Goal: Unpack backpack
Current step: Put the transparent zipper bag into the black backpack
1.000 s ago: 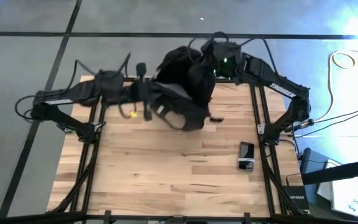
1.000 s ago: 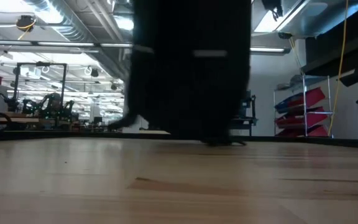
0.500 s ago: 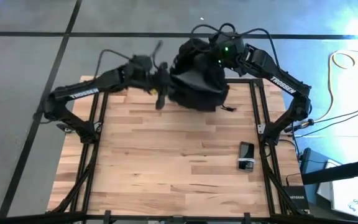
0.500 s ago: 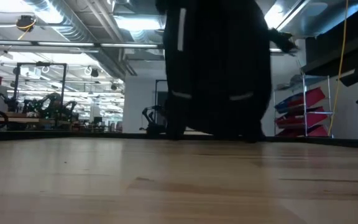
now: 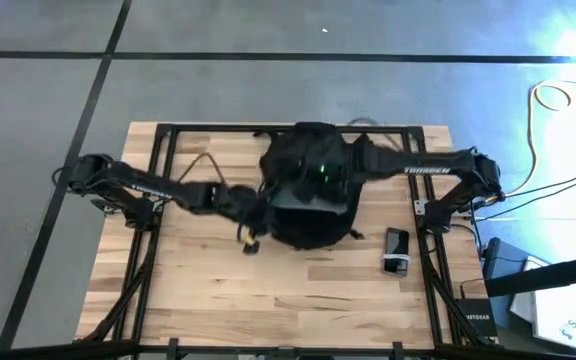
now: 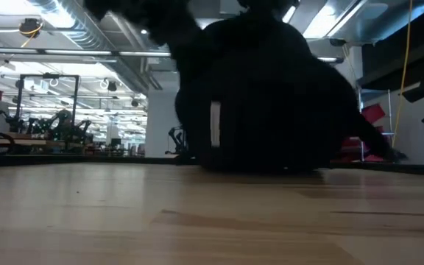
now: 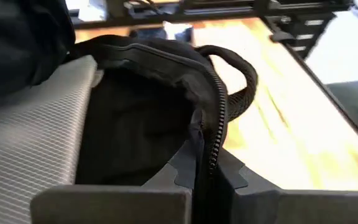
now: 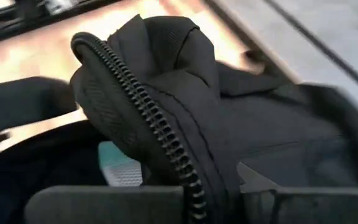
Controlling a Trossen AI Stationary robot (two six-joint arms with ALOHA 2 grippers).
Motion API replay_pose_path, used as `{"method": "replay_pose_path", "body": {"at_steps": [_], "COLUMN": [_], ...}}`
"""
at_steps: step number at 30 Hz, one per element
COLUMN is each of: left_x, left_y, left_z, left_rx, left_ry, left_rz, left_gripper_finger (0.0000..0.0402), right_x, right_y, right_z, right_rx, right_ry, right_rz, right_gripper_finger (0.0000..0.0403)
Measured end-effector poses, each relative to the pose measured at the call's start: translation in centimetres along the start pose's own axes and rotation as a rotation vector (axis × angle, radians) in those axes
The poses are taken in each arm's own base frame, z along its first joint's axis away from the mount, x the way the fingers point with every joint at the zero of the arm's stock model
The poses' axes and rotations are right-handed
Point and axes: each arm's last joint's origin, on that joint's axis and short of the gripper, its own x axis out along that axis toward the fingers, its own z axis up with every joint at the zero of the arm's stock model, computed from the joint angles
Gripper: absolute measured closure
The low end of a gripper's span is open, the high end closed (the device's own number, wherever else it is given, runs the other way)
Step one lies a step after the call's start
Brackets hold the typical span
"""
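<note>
Pinching the backpack (image 5: 306, 200) rim: both end effectors.

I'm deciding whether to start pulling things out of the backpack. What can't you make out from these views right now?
- Contents of the backpack: left wrist view shows only a dark interior; right wrist view shows a blurred pale teal-edged item, not identifiable.
- Right gripper: in the high view, it is hard to pick out against the dark backpack.
- Low view: the backpack blocks the table behind it.
- Small dark device: too small to identify.
</note>
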Motion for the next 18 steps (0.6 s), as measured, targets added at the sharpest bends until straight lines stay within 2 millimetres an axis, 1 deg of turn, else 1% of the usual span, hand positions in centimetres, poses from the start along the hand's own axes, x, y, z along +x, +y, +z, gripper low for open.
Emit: {"method": "replay_pose_path", "body": {"at_steps": [2, 5, 9, 12, 13, 15, 18], "left_x": [0.3, 0.5, 0.3, 0.0, 0.0, -0.1, -0.1], "left_y": [-1.4, -3.6, -6.3, -7.6, -7.9, -8.2, -8.4], "left_z": [-1.7, -3.7, -5.8, -6.4, -6.4, -6.5, -6.0], "left_rx": [-0.011, 0.011, 0.043, 0.004, -0.018, -0.009, 0.002], "left_ry": [-0.002, -0.032, -0.058, -0.067, -0.068, -0.072, -0.118], "left_rz": [-0.016, -0.014, -0.062, -0.064, -0.053, -0.051, -0.031], "left_gripper_finger": [0.0401, 0.0401, 0.0401, 0.0395, 0.0386, 0.0358, 0.0300], "right_x": [0.5, 0.7, 0.1, -0.4, -0.5, -0.6, -0.6], "right_y": [1.2, 2.5, 3.8, 4.6, 4.8, 5.1, 5.4], "right_z": [-1.3, -2.5, -2.9, -2.8, -2.7, -2.6, -2.5], "right_rx": [-0.011, -0.028, -0.056, -0.068, -0.074, -0.078, -0.076], "right_ry": [-0.012, -0.023, -0.051, -0.087, -0.101, -0.123, -0.114], "right_rz": [0.015, 0.005, -0.017, -0.005, 0.002, 0.018, 0.093], "right_gripper_finger": [0.0402, 0.0402, 0.0402, 0.0402, 0.0402, 0.0402, 0.0402]}}
